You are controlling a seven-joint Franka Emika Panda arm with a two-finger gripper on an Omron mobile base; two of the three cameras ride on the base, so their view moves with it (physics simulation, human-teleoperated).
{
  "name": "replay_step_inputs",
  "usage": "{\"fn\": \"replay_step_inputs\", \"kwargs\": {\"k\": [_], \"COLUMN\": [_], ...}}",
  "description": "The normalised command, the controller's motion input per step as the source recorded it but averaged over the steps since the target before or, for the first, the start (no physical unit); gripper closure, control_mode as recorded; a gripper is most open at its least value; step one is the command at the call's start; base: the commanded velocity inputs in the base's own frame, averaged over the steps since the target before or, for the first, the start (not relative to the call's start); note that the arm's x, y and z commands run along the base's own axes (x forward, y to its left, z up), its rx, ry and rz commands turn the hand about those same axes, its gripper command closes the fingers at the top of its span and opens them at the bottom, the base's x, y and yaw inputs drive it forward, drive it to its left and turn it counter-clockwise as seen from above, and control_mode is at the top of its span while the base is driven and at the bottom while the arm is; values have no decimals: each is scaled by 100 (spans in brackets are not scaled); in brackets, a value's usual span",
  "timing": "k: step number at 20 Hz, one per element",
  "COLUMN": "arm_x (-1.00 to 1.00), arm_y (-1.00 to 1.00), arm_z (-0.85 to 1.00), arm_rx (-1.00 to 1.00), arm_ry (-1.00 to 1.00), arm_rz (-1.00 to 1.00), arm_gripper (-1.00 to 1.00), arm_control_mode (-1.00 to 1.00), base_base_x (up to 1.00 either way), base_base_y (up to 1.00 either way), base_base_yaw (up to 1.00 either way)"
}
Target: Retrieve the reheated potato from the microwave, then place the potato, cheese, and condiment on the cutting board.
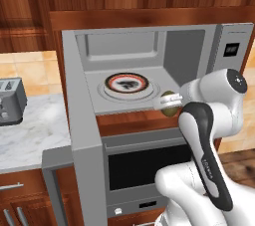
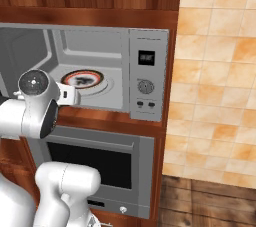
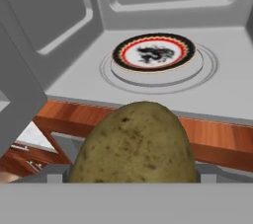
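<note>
**Potato held at the microwave's open mouth**

The microwave (image 1: 149, 65) is built into red-brown wooden cabinetry, its door (image 1: 82, 135) swung wide to the left so the grey cavity stands exposed; the control panel (image 2: 146, 73) with display and dial runs down its right side. Below it sits a grey oven (image 2: 105, 163) with a dark window. To the left a marble bench (image 1: 30, 130) carries a grey toaster (image 1: 11, 101), and tan tiles cover the wall to the right of the cabinetry.

The white arm (image 1: 209, 135) reaches up from below toward the front edge of the cavity. On the cavity floor, centred on the round turntable ring, rests a plate (image 3: 154, 53) with a dark, red-ringed rim and a dark figure on its white middle.

The claw (image 1: 171, 101) hangs just outside the opening, in front of the wooden ledge under the cavity, closed around the potato (image 3: 134, 144). The potato is olive-brown and speckled, clear of the plate and outside the cavity.
</note>
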Motion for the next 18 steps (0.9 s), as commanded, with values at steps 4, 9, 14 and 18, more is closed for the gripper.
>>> {"fn": "replay_step_inputs", "kwargs": {"k": [4, 9, 14, 18], "arm_x": [0, 0, 0, 0], "arm_y": [0, 0, 0, 0], "arm_z": [0, 0, 0, 0], "arm_rx": [0, 0, 0, 0], "arm_ry": [0, 0, 0, 0], "arm_rz": [0, 0, 0, 0], "arm_gripper": [100, 100, 100, 100], "arm_control_mode": [-100, -100, -100, 100], "base_base_x": [0, 0, 0, 0], "base_base_y": [0, 0, 0, 0], "base_base_yaw": [0, 0, 0, 0]}}
